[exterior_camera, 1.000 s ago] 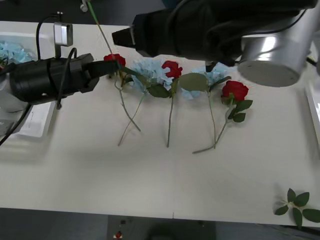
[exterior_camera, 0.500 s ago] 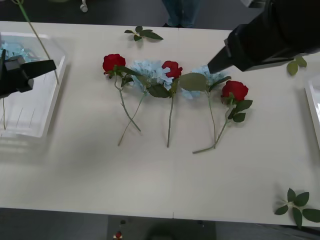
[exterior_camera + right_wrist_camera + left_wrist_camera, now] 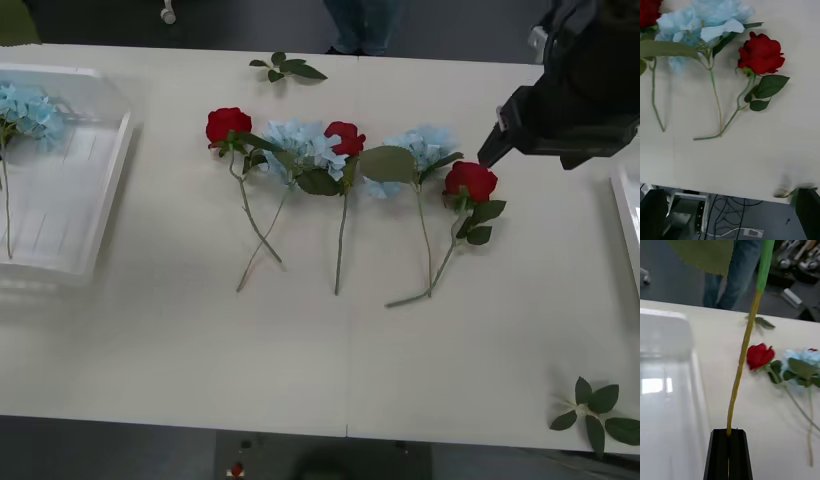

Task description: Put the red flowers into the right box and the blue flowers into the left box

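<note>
In the front view you have three red flowers [image 3: 228, 124] and two blue flowers [image 3: 300, 142] lying in a row across the middle of the table [image 3: 320, 350], heads toward the top of the frame and stems pointing down. The left box [image 3: 70, 190] sits at the left edge with one blue flower head in its upper left corner. A pale strip of the right box [image 3: 630, 215] shows at the right edge. Your right gripper [image 3: 500, 140] hangs at the upper right, just above the rightmost red flower.

In the right wrist view that red flower [image 3: 760, 54] lies in the upper middle, well apart from your dark fingers [image 3: 653, 213] spread wide at the two bottom corners, holding nothing.

In the left wrist view your left gripper [image 3: 729, 455] has its black fingers pressed together on a flower stem [image 3: 743, 352] that rises straight up from the tips; the box is at the left, a red flower to the right.
</note>
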Robot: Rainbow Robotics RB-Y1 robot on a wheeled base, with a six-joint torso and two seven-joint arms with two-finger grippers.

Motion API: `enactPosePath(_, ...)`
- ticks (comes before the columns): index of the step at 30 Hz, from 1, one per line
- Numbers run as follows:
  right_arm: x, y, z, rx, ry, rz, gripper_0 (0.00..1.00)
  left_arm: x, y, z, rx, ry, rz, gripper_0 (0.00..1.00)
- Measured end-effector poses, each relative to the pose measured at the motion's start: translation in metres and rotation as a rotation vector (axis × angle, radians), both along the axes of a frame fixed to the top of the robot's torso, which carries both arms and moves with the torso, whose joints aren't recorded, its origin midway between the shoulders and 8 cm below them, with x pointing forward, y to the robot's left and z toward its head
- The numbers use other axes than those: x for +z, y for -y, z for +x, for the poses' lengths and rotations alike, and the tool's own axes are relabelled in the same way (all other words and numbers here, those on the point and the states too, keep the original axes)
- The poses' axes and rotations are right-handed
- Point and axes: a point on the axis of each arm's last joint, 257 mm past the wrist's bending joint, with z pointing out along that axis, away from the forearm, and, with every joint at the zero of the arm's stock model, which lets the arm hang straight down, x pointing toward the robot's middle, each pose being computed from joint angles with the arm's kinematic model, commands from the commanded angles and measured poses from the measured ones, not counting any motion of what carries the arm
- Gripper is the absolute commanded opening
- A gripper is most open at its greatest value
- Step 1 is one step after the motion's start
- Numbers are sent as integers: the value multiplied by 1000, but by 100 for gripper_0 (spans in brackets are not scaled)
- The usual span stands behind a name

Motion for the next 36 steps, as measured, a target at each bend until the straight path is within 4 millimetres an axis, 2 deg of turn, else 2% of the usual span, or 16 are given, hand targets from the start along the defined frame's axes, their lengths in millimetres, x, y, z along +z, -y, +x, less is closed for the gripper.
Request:
enactPosePath(3,-29,16,6,-33,2,-73,100,-12,-23,-2,33,-32,80,0)
enactPosePath(5,-48,19,5,-41,-14,-93,100,-17,-36,-4,68,-64,78,0)
enactPosePath(12,-102,21,13,-90,-23,-104,100,-44,-73,-11,201,-214,56,0)
enactPosePath(18,-140,8,22,-120,-17,-67,100,-60,-91,-14,333,-336,13,0)
enactPosePath(24,-168,-9,34,-237,-6,-12,100,-60,-101,-10,412,-374,35,0)
enactPosePath(28,-182,-16,41,-288,-12,20,100,-50,-110,-1,475,-370,41,0)
enactPosePath(33,-194,-15,49,-339,-6,19,100,-32,-114,14,502,-346,95,0)
enactPosePath(36,-201,-11,53,-359,-3,7,100,-28,-110,25,534,-334,76,0)
